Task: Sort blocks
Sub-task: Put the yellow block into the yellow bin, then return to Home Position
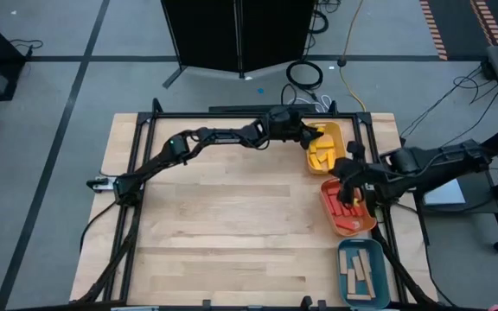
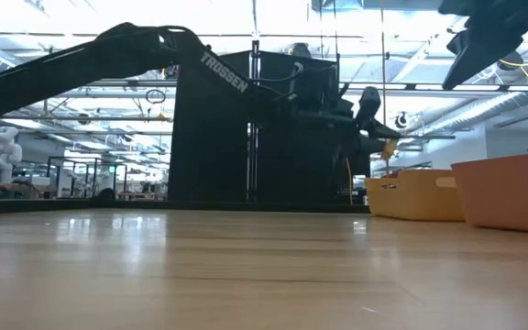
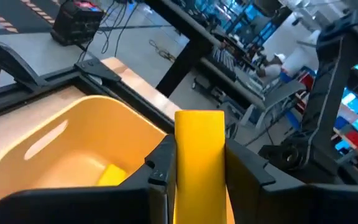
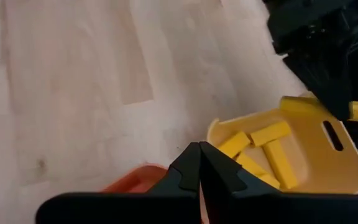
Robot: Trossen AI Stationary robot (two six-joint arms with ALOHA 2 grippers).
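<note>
A grey floor (image 1: 50, 95) crossed by dark seams surrounds the wooden table (image 1: 223, 225). At twelve o'clock stands a black cabinet (image 1: 236, 34) (cables (image 1: 305, 73) coil beside it). Bright ceiling lights (image 2: 71, 18) hang overhead.

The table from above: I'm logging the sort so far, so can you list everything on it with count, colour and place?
Yellow tray: one, yellow, far right of the table, holding several yellow blocks.
Orange tray: one, orange, right edge, nearer than the yellow tray; several red blocks inside, partly hidden by the right arm.
Teal tray: one, teal, near right corner, with a few tan blocks.
Held yellow block: one, yellow, above the yellow tray.
Table: one, light wood.
Left gripper: shut on the held yellow block.
Right gripper: shut, empty, over the orange tray.
</note>
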